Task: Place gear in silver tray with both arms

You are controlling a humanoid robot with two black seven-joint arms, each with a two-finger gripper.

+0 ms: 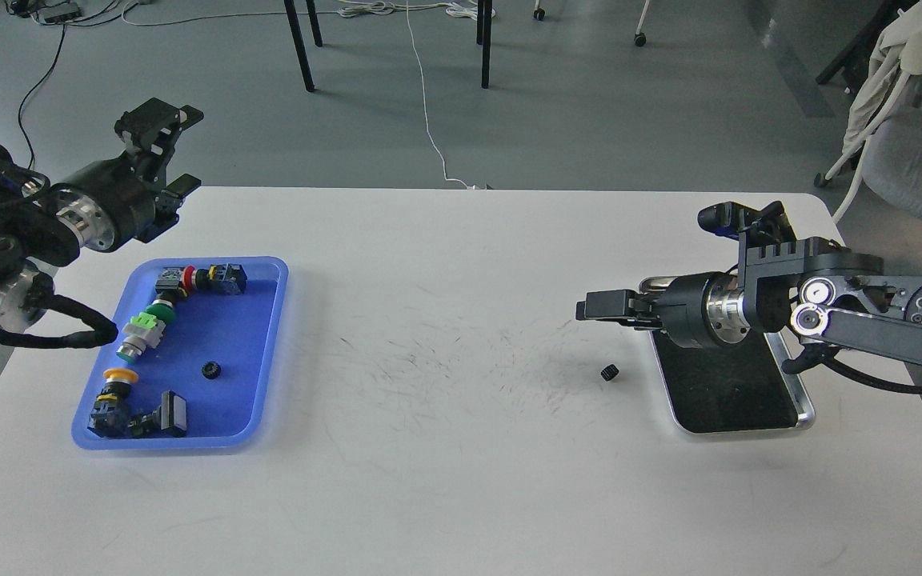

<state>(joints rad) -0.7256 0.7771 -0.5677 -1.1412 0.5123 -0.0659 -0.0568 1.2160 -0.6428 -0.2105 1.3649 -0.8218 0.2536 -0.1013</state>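
Note:
A small black gear [609, 372] lies on the white table just left of the silver tray [807, 418]. A second black gear [211, 370] lies in the blue tray [269, 336]. My right gripper [599, 308] reaches leftward across the silver tray's far end, above and slightly left of the table gear, apart from it. It is seen side-on, so its fingers cannot be told apart. My left gripper [177, 152] is open and empty, raised beyond the blue tray's far left corner.
The blue tray also holds several push-button switches with red, green and yellow caps [145, 330]. My right arm [829, 308] covers the silver tray's far half. Chair legs and cables are on the floor beyond the table; a grey chair [917, 168] stands at far right.

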